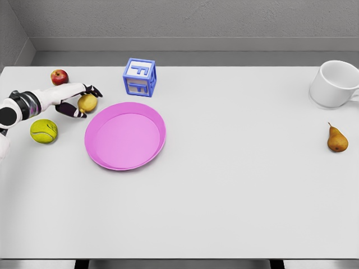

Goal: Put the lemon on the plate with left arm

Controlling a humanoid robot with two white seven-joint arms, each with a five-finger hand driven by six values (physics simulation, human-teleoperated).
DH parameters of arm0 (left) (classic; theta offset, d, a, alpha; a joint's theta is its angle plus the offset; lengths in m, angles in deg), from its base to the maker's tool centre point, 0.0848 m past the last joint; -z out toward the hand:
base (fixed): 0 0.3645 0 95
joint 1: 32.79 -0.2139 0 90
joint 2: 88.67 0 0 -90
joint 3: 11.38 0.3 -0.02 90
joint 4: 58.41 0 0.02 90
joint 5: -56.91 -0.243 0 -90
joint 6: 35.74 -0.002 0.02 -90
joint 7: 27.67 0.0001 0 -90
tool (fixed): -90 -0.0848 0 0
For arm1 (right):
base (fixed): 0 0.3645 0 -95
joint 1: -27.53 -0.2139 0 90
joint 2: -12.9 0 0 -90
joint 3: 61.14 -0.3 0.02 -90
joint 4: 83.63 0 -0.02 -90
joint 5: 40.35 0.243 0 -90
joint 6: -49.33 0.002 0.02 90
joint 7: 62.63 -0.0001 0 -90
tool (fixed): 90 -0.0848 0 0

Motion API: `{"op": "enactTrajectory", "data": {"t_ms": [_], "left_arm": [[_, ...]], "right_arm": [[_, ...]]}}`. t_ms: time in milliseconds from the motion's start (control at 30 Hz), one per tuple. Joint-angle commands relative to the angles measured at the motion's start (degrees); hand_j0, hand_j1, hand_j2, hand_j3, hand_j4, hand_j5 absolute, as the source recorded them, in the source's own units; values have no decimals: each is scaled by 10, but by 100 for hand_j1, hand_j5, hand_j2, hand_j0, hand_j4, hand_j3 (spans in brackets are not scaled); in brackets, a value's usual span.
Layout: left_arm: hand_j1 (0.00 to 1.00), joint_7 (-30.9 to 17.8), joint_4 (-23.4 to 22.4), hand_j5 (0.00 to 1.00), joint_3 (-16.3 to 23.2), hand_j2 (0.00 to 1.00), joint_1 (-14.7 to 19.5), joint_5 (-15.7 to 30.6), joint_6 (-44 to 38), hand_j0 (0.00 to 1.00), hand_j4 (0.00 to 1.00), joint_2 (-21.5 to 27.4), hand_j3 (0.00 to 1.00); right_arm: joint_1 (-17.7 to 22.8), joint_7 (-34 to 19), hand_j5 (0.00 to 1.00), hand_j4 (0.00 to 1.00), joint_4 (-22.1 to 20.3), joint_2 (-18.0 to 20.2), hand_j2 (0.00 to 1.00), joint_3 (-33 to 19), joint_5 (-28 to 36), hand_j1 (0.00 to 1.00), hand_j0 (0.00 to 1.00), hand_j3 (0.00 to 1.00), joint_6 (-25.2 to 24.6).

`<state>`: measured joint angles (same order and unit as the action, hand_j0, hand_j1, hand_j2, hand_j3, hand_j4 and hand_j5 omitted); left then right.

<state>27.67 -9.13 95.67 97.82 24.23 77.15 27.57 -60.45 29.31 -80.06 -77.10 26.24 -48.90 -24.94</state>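
The yellow lemon (88, 103) lies on the white table just left of the pink plate (106, 155). My left hand (85, 101) reaches in from the left edge and cups the lemon, fingers (94, 90) over its top and thumb (73, 112) under its near side. The lemon still appears to rest on the table, a short way from the plate's upper left rim. The right arm is out of view.
A red apple (59, 77) sits behind the hand, and a green tennis ball (44, 131) in front of the forearm. A blue letter block (139, 77) stands behind the plate. A white mug (335, 84) and a brown pear (336, 139) are at far right.
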Motion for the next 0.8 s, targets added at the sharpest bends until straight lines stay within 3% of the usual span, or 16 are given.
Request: {"op": "enactTrajectory", "data": {"t_ms": [0,767], "left_arm": [[68,0,0,68,-1,68,0,3,-1,68,68,0,68],[55,0,-7,55,-4,55,3,5,0,55,55,1,55]], "right_arm": [[-1,0,100,100,-1,0,100,0,0,100,100,100,0],[0,0,100,100,-1,0,100,0,0,100,100,100,0]]}}
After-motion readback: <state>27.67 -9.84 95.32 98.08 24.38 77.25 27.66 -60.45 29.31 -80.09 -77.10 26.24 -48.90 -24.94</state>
